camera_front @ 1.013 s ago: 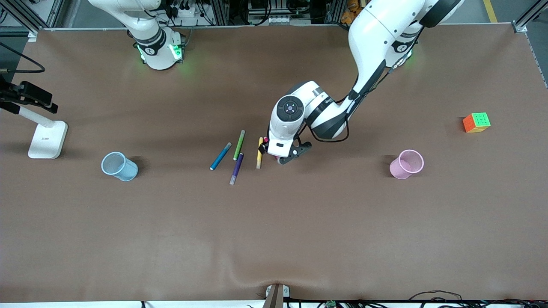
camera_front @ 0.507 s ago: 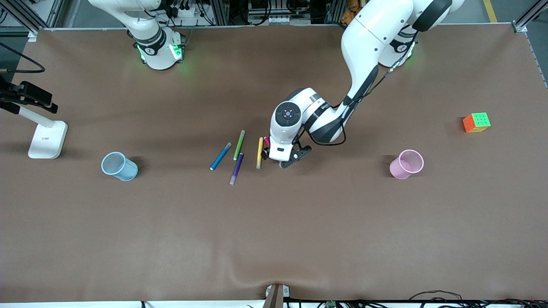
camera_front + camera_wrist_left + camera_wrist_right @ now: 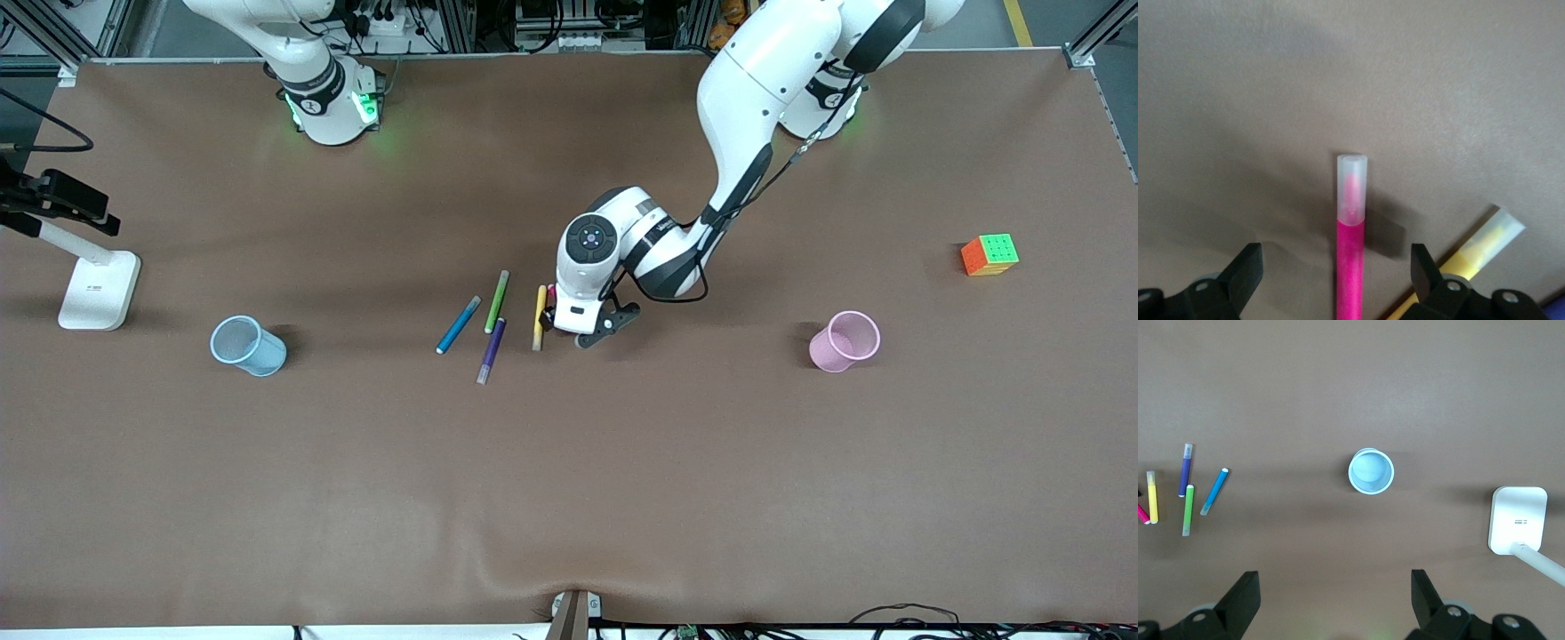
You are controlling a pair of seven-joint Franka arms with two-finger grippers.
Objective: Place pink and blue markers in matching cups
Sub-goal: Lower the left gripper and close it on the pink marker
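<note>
The pink marker (image 3: 1351,263) lies on the brown table with its pale cap (image 3: 1351,190) pointing away from the wrist. My left gripper (image 3: 1336,273) is open and low over it, one finger on each side and not touching it. In the front view the left gripper (image 3: 573,322) hides nearly all of the pink marker (image 3: 552,291). The blue marker (image 3: 458,324) lies among the pens, toward the right arm's end. The light blue cup (image 3: 247,345) stands near the right arm's end. The pale pink cup (image 3: 845,341) stands near the left arm's end. My right gripper (image 3: 1336,597) is open and empty, high over the light blue cup (image 3: 1371,471).
A yellow pen (image 3: 539,317) lies right beside the pink marker, also in the left wrist view (image 3: 1485,247). A green pen (image 3: 497,301) and a purple pen (image 3: 491,350) lie between it and the blue marker. A colour cube (image 3: 989,254) and a white stand (image 3: 100,289) sit at the table's ends.
My left hand has shifted slightly toward the pens and now covers more of the pink marker. The pens, the cups and the right arm have not moved.
</note>
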